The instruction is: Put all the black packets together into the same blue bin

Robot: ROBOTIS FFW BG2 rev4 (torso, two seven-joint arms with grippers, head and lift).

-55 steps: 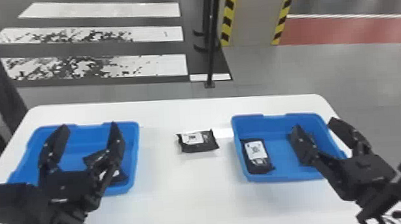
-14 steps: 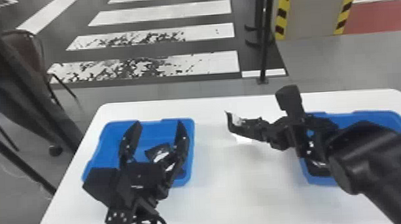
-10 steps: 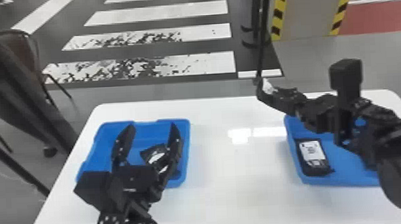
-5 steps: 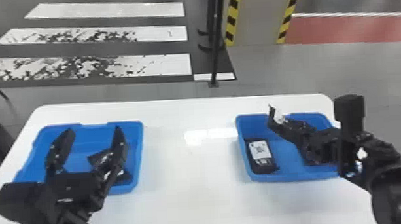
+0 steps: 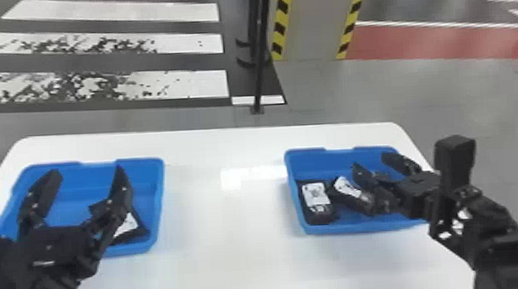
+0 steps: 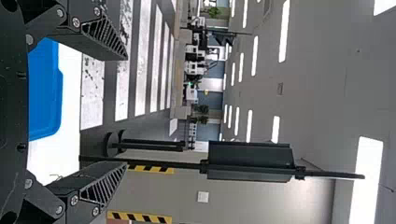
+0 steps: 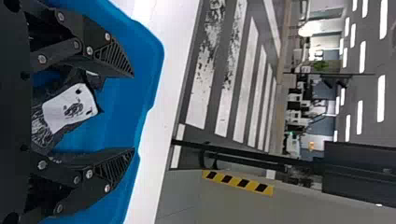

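Packet [image 5: 136,234], one, left bin [image 5: 160,189]; packets [image 5: 316,196], at least two, right bin [image 5: 343,228].

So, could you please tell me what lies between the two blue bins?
In the head view, white tabletop lies between the left bin and the right bin, with a bright patch of reflected light on it.

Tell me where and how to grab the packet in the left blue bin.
Come from above with the left pincer and grip the packet across its middle, one finger on each long side. It lies low, near the right wall of the bin, and seems to run slantwise, so the pincer should probably turn to match. A finger hides part of its outline.
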